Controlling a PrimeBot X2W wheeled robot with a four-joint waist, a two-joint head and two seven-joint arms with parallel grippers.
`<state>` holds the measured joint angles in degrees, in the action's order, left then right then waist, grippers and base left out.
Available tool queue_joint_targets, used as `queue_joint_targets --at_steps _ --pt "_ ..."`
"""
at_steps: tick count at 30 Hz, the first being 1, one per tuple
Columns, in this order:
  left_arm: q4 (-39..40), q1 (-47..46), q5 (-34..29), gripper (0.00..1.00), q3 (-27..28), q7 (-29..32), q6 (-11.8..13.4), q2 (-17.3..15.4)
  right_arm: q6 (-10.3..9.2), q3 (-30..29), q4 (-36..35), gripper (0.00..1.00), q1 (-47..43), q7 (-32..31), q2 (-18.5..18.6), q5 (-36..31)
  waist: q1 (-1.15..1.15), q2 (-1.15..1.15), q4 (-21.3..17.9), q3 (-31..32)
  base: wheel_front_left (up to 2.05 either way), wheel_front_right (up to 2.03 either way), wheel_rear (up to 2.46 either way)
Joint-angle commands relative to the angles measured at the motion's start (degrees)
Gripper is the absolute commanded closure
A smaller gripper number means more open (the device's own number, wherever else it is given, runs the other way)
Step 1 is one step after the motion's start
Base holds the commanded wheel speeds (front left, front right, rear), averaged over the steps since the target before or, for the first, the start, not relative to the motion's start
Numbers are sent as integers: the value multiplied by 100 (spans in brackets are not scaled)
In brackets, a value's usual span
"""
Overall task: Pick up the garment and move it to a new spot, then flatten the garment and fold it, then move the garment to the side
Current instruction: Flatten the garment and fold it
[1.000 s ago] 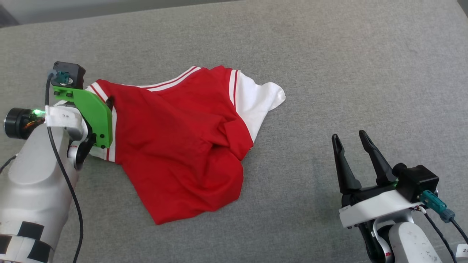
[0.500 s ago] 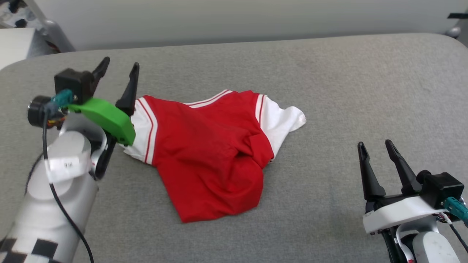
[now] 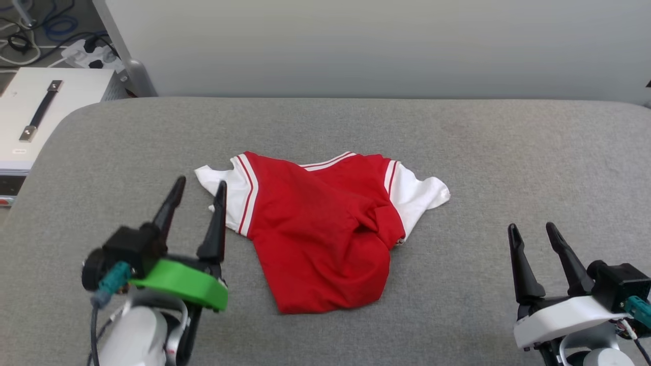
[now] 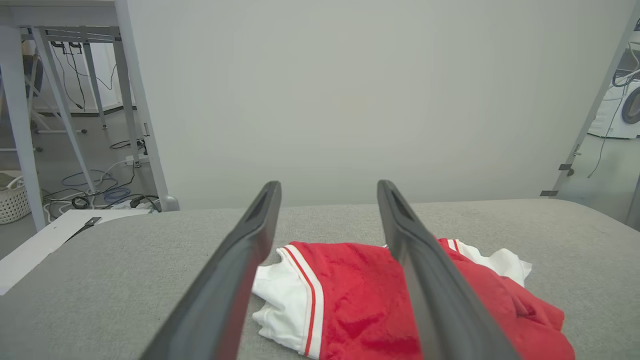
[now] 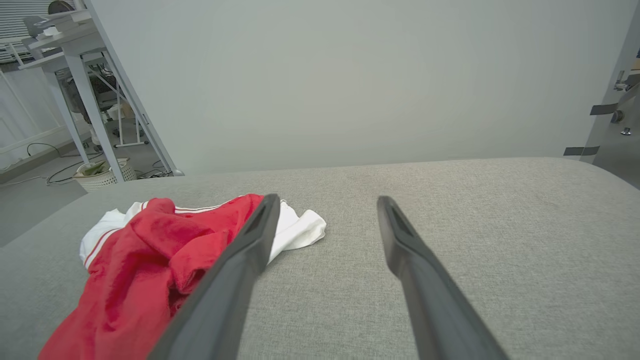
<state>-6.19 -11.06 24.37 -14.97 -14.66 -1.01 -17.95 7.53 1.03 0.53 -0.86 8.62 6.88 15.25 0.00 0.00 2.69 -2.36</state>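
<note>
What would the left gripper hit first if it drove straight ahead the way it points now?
Most likely the garment: its white sleeve lies just ahead of the open left gripper. Height is unclear from these views; if the gripper rides high, it may pass over the fabric.

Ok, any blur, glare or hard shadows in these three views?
Head view: even, soft light, no glare, garment sharp with only faint shadow along its edge. Left wrist view: the left gripper's fingers look slightly soft and stretched by the wide lens. Right wrist view: the right gripper's fingers likewise, garment behind crisp.
</note>
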Motion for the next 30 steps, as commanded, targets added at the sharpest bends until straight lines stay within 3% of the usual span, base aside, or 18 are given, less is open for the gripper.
queue_joint_targets --at_steps 1,7,15,19,23,30 --pt "69 221 -68 0 42 -33 21 100 -4 2 19 0 -81 -30 -33 -43 0 0 62 80 0 0 0" --pt "274 802 -261 0 363 -33 56 431 -4 60 89 0 -148 -48 -65 -82 0 0 42 152 0 0 0" --pt "288 899 -528 0 590 -33 -226 578 -4 36 38 0 -135 -127 75 -165 0 0 153 42 0 0 0" --pt "179 847 -608 0 558 -33 -328 620 -4 118 -58 0 -29 -452 243 -131 0 0 243 -105 0 0 0" --pt "150 766 -643 0 588 -33 -396 694 -4 337 -158 0 234 -1239 539 -29 0 0 364 -324 0 0 0" --pt "122 544 -751 0 593 -33 -495 881 -4 867 -110 0 1210 -3783 1322 832 0 0 624 -757 0 0 0"
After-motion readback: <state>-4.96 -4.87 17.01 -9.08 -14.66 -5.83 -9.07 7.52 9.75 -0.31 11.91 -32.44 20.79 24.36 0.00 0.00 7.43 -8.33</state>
